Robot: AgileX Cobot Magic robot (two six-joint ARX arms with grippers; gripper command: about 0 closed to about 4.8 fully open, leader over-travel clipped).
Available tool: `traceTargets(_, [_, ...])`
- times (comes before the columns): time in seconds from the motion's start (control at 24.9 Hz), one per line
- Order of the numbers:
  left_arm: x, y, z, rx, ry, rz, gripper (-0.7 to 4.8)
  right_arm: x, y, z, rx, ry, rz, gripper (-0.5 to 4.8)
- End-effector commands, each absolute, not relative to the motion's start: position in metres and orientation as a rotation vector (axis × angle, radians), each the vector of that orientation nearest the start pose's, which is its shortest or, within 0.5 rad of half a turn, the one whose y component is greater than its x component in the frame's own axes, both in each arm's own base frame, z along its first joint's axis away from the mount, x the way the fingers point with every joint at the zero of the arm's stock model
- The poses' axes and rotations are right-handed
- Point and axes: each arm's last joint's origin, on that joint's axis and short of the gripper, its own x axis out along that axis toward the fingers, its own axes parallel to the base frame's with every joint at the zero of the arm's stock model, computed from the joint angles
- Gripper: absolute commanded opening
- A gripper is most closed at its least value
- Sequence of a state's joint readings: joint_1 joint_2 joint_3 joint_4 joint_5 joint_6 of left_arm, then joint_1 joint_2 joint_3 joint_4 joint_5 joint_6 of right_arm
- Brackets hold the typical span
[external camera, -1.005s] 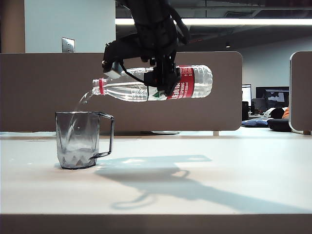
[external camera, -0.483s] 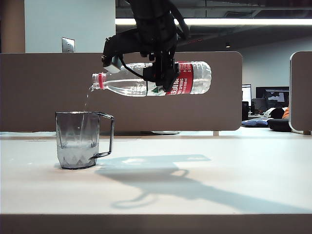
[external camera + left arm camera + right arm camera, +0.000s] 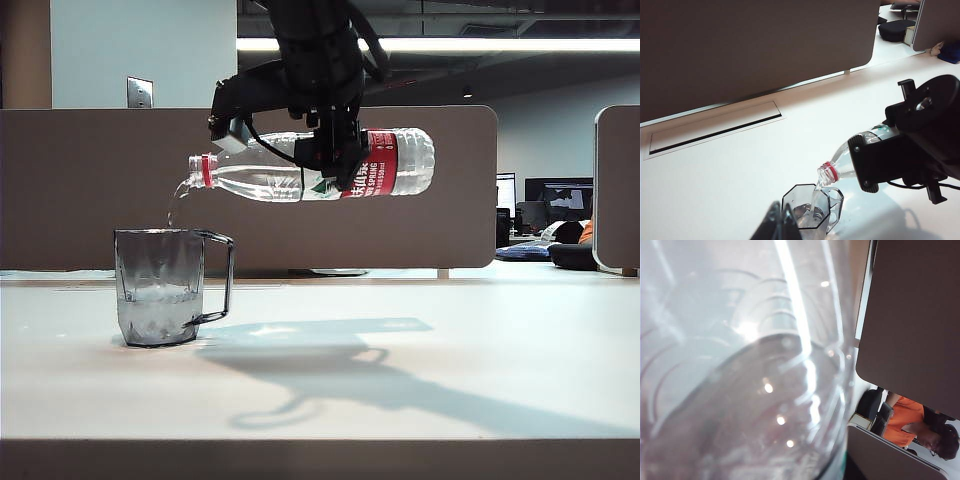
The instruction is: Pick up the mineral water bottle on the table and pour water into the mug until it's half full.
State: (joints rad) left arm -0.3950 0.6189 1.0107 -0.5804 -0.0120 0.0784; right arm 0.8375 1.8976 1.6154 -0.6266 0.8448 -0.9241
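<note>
My right gripper point(image 3: 335, 152) is shut on the mineral water bottle point(image 3: 262, 180), holding it nearly level high above the table point(image 3: 450, 370). The bottle's red-ringed neck point(image 3: 830, 171) points at the mug point(image 3: 160, 285). A thin stream of water point(image 3: 178, 203) falls from the mouth into the mug, where the water stands a little below the middle. In the right wrist view the clear bottle wall point(image 3: 740, 365) fills the left two thirds of the picture and hides the fingers. My left gripper point(image 3: 781, 221) hangs shut and empty well above the height of the mug point(image 3: 807, 210); it is not seen in the exterior view.
A brown partition point(image 3: 80, 180) runs along the back of the table. A long cable slot point(image 3: 715, 131) lies in the tabletop behind the mug. A person in orange point(image 3: 907, 422) sits beyond the partition. The arm's shadow point(image 3: 340, 375) falls right of the mug.
The bottle's neck has come up slightly and the stream has thinned. The water in the mug stands higher than a second ago. The left gripper has kept still.
</note>
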Motion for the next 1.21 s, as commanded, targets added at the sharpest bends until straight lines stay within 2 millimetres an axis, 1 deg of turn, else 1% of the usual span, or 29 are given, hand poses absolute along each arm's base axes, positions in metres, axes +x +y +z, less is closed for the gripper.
traceTargets(0.04, [0.095, -0.039, 0.39, 0.116, 0.152, -0.385, -0.05, 0.29, 0.291, 0.284, -1.536, 0.564, 0.259, 2.61])
traceTargets(0.2, [0.095, -0.039, 0.39, 0.115, 0.152, -0.385, -0.05, 0.29, 0.291, 0.284, -1.526, 0.565, 0.257, 2.61])
traceTargets(0.36, [0.095, -0.039, 0.39, 0.116, 0.152, -0.385, -0.05, 0.29, 0.291, 0.283, -1.465, 0.566, 0.262, 2.61])
traceTargets(0.52, [0.095, -0.039, 0.39, 0.116, 0.153, -0.385, -0.05, 0.289, 0.291, 0.282, -1.305, 0.586, 0.259, 2.6])
traceTargets(0.56, [0.095, -0.039, 0.39, 0.116, 0.153, -0.385, -0.05, 0.288, 0.291, 0.281, -1.233, 0.601, 0.264, 2.61])
traceTargets(0.6, [0.095, -0.039, 0.39, 0.116, 0.153, -0.385, -0.05, 0.288, 0.29, 0.281, -1.196, 0.609, 0.263, 2.6])
traceTargets(0.64, [0.095, -0.039, 0.39, 0.116, 0.153, -0.385, -0.05, 0.288, 0.289, 0.281, -1.106, 0.624, 0.278, 2.6])
traceTargets(0.72, [0.095, -0.039, 0.39, 0.116, 0.153, -0.385, -0.05, 0.288, 0.287, 0.283, -1.007, 0.633, 0.287, 2.61])
traceTargets(0.76, [0.095, -0.039, 0.39, 0.117, 0.154, -0.385, -0.05, 0.291, 0.284, 0.285, -0.915, 0.642, 0.292, 2.61])
traceTargets(0.8, [0.095, -0.039, 0.39, 0.117, 0.154, -0.385, -0.05, 0.292, 0.282, 0.287, -0.867, 0.646, 0.289, 2.61])
traceTargets(0.88, [0.095, -0.039, 0.389, 0.118, 0.162, -0.385, -0.05, 0.297, 0.271, 0.293, -0.759, 0.66, 0.27, 2.61])
traceTargets(0.97, [0.095, -0.039, 0.388, 0.12, 0.174, -0.385, -0.05, 0.303, 0.257, 0.303, -0.63, 0.671, 0.246, 2.61])
traceTargets(1.09, [0.095, -0.039, 0.388, 0.121, 0.177, -0.385, -0.05, 0.313, 0.224, 0.322, -0.374, 0.688, 0.217, 2.61])
traceTargets(1.13, [0.095, -0.039, 0.388, 0.121, 0.177, -0.385, -0.05, 0.315, 0.218, 0.325, -0.336, 0.689, 0.215, 2.61])
traceTargets(1.17, [0.095, -0.039, 0.388, 0.121, 0.178, -0.385, -0.05, 0.315, 0.206, 0.332, -0.281, 0.675, 0.216, 2.61])
traceTargets(1.21, [0.095, -0.039, 0.387, 0.121, 0.179, -0.385, -0.05, 0.313, 0.202, 0.333, -0.269, 0.661, 0.21, 2.61])
